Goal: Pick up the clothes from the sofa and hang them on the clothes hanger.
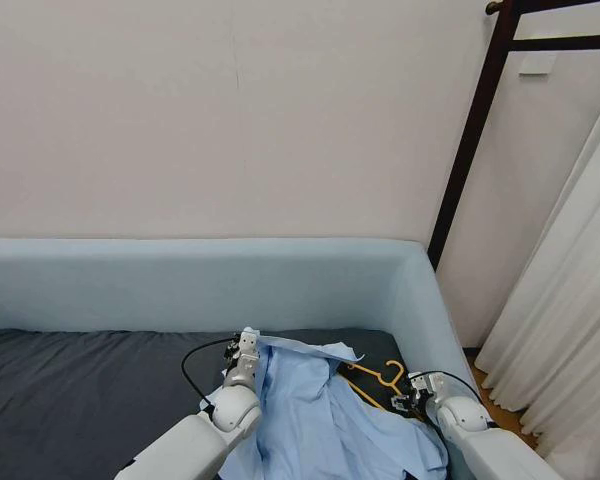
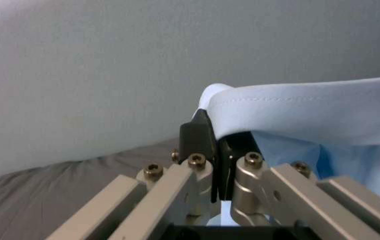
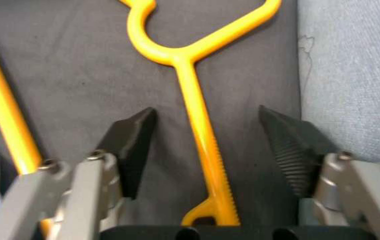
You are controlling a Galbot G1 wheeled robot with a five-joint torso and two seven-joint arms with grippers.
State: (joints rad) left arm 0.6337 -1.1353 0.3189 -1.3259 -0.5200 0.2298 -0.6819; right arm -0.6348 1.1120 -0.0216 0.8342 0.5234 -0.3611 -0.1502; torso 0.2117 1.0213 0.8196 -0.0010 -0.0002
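The job looked barely begun. The light blue shirt [image 1: 310, 420] lay heaped on the dark seat of the sofa [image 1: 180, 280], at the end nearest the armrest. The left end effector [image 1: 246, 345] was clamped on one edge of it, holding that hem raised a little off the cushion; the left wrist view showed its fingers [image 2: 197, 137] pressed together on the folded cloth. A yellow hanger [image 1: 382, 377] rested flat on the seat just beside the shirt, one part running under the fabric; whether it was threaded into the shirt could not be told. The right end effector [image 3: 207, 120] hovered over one of the hanger's shoulder arms with its fingers apart on either side, not gripping. The dark wooden rack [image 1: 475, 130] stood beyond the sofa, nothing visible hanging on it. Lifting, carrying and hanging appeared to remain.
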